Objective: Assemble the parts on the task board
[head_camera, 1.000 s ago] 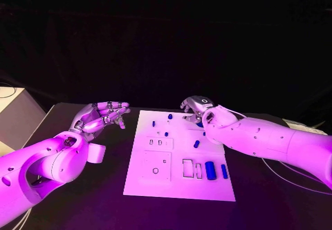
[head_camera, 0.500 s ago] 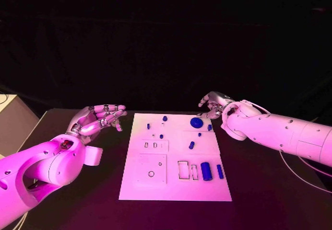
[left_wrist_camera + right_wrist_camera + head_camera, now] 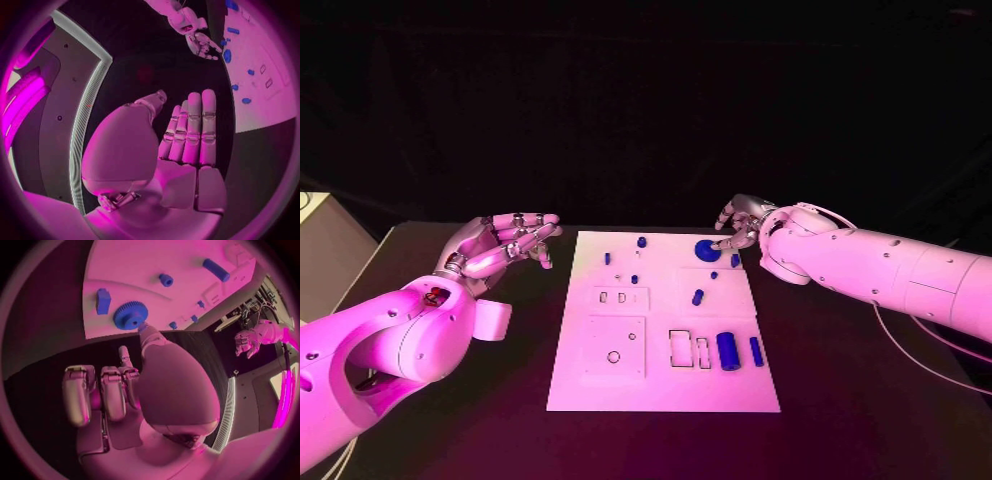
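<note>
The black table carries the white board at its middle, long side running away from the robot. Since a second ago the whole picture has shifted a little, so the board's apparent slide is the camera's doing, not a move.

The right arm has drawn back toward the board's far right corner. A second ago the right hand lay over the far end of the board and covered what was there; now it sits at the edge, holding nothing, most fingers curled in and one fingertip reaching to the rim of the blue gear — touching it or just short, I cannot tell which. The gear has come into plain sight, lying flat on the board by that corner. That suggests the gear has been set down or nudged and the hand is pushing at it with one fingertip; whether it is properly seated is not clear.

The left hand hovers off the board's left edge, released, fingers loosely bent and close together, much as it was.

Smaller parts lie scattered: a blue cylinder beside the slots near the robot, and several small pegs still loose — so much of the work remains.
</note>
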`<state>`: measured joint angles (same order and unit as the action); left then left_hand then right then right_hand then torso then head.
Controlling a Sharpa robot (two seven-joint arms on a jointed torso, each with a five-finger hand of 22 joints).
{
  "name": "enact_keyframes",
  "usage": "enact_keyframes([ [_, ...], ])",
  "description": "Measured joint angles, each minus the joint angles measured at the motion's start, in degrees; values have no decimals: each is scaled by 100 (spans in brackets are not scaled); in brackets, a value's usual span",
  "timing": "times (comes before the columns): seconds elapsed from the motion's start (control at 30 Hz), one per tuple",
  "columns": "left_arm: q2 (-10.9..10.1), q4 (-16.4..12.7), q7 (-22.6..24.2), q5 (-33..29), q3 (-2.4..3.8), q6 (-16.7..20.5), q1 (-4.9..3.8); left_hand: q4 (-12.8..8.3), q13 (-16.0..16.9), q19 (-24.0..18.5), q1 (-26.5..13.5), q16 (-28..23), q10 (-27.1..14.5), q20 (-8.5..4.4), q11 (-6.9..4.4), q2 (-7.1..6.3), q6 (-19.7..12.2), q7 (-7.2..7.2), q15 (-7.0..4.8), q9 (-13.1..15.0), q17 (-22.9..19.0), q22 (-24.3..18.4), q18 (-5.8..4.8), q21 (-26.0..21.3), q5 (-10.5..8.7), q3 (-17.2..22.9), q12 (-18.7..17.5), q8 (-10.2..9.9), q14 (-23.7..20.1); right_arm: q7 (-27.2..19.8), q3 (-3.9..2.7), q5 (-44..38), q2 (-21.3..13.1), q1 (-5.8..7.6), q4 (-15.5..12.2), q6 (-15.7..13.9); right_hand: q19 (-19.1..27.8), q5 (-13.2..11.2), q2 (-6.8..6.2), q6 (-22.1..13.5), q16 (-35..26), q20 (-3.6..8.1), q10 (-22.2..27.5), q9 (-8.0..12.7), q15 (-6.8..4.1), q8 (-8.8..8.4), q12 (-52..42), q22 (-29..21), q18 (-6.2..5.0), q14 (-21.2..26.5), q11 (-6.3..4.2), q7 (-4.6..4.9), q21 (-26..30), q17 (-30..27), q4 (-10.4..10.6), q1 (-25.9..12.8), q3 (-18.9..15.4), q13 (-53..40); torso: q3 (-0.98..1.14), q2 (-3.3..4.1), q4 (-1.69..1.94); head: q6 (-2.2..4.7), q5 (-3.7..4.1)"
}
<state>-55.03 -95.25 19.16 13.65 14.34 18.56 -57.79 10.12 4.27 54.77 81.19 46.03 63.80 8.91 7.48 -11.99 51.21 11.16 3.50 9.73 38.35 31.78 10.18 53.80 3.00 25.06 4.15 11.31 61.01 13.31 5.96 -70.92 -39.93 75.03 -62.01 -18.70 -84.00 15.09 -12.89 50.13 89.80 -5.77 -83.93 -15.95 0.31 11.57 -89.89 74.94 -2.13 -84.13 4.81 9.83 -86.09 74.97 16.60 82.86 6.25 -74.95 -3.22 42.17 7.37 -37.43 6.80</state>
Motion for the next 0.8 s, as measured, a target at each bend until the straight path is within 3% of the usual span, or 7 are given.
enact_keyframes([
  [0.27, -4, 0, 1, 2, 0, -4, 1, 0, 0, 0, 0, 0, 0, 0, 0, 0, 0, 0, 0, -1, 0, 0, 0, 0, 0, 0, 0, 0, 0, 98, 8, -22, 100, -92, 81, 96, 0, 24, 0, 0, 0, -41, 0, -5, 0, 42, 0, -1, 0, 0, 0, 0, -49, -1, 0, 0, 0, 1, -3, -3, -4, -34, 7],
  [0.37, -4, 0, 1, 2, 0, -6, 1, 0, 0, 0, 0, 0, 0, 0, 0, 0, 0, 0, 0, -1, 0, 0, 0, 0, 0, 0, 0, 0, 0, 118, 10, -37, 144, -117, 111, 107, 0, 55, 22, 0, 0, -41, 0, -5, 0, 63, 0, -1, 88, 0, 0, 0, -48, -1, 0, -22, 0, 1, -3, -4, -5, -48, 6],
  [0.8, 0, 9, 1, 7, 0, -9, 2, 0, -1, 0, 0, 0, 0, 0, 0, 0, 0, 0, 0, -1, 0, -1, 0, 0, 0, 0, 0, 0, 0, 143, 11, -94, 273, -176, 184, 113, 0, 88, 47, 1, -1, -41, 0, -17, 0, 127, 0, -2, 87, 0, 0, -1, -95, -2, -24, 3, 25, 2, -3, -7, -3, -73, -21],
])
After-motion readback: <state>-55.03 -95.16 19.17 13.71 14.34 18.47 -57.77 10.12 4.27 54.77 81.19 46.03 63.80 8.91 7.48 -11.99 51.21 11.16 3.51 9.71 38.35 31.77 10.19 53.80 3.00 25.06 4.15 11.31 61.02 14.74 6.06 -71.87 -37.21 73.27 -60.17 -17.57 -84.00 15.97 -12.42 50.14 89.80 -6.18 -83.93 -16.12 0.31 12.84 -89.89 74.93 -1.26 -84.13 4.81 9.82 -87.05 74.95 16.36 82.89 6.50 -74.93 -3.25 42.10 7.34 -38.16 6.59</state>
